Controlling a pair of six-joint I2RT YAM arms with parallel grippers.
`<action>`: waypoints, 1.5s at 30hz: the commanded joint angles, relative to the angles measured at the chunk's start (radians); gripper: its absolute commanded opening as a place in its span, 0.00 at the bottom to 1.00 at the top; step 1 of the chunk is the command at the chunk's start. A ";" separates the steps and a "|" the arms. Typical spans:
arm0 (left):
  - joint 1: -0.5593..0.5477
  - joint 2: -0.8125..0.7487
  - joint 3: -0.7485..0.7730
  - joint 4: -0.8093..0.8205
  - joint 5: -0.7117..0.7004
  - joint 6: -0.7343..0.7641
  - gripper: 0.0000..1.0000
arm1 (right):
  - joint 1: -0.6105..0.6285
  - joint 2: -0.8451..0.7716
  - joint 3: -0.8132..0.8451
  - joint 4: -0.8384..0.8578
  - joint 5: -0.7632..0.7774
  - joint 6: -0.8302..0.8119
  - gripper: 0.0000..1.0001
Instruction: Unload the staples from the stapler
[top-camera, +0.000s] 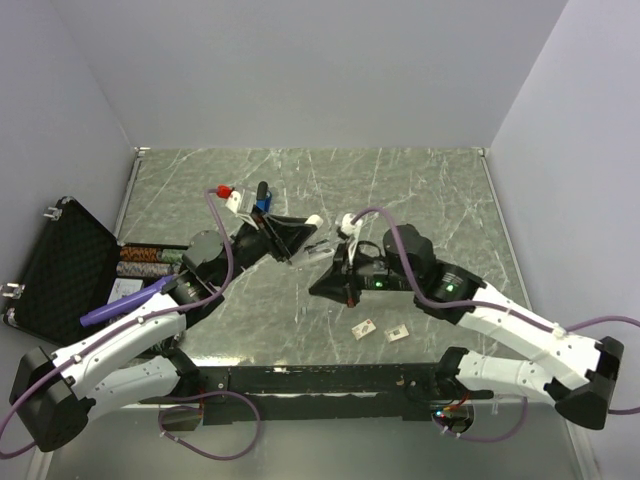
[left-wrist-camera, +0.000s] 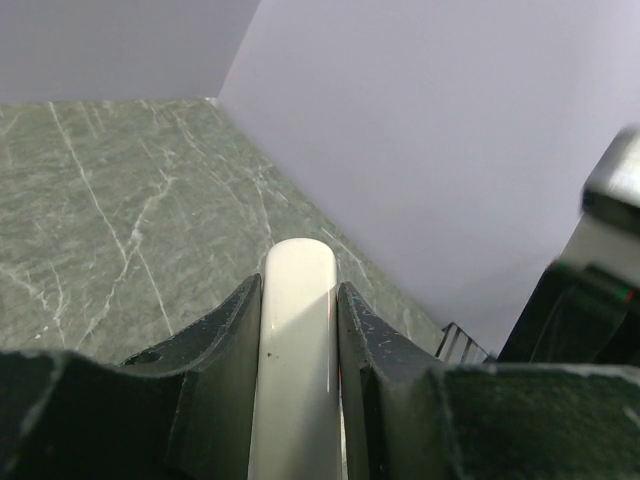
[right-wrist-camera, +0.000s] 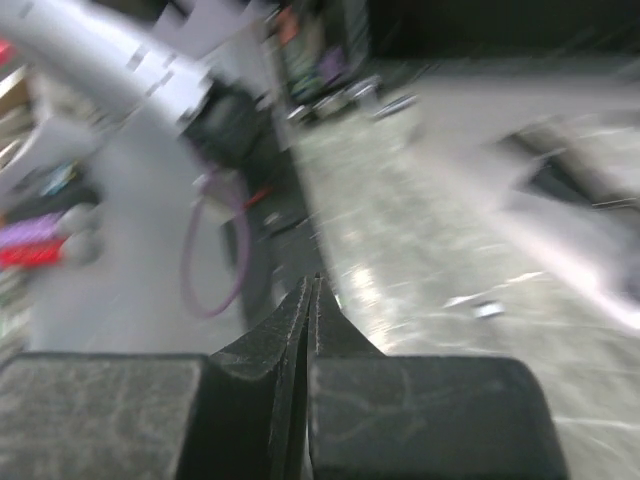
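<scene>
Two robot arms reach in over a green, white-veined marble-pattern worktop boxed in by plain pale lilac walls at the back and both sides. The left end effector, near the middle of the surface, is clamped narrowly on the white stapler. The stapler's rounded end pokes out past the two black fingers towards the corner where worktop meets wall. The right end effector points left, just in front of the left one and apart from it. Its jaws are pressed fully together with nothing between them; the right wrist view is heavily blurred.

A blue thing with a black end shows just behind the left arm's wrist, towards the back wall. Whether it rests on the worktop or touches the arm cannot be told from above.

Two small square cards lie side by side on the bare marble, nearer the front edge and below the right end effector. An open black case sits at the far left edge, beside the left wall. A purple cable loops up along the left arm.
</scene>
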 joint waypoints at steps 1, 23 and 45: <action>-0.005 -0.032 0.017 0.033 0.075 0.028 0.01 | 0.003 -0.049 0.096 -0.103 0.262 -0.056 0.00; -0.010 -0.015 0.037 0.012 0.142 0.040 0.01 | -0.020 0.080 0.167 -0.023 0.564 -0.089 0.00; -0.011 0.030 0.009 -0.019 -0.007 0.025 0.01 | -0.015 0.140 -0.043 0.110 0.394 0.070 0.00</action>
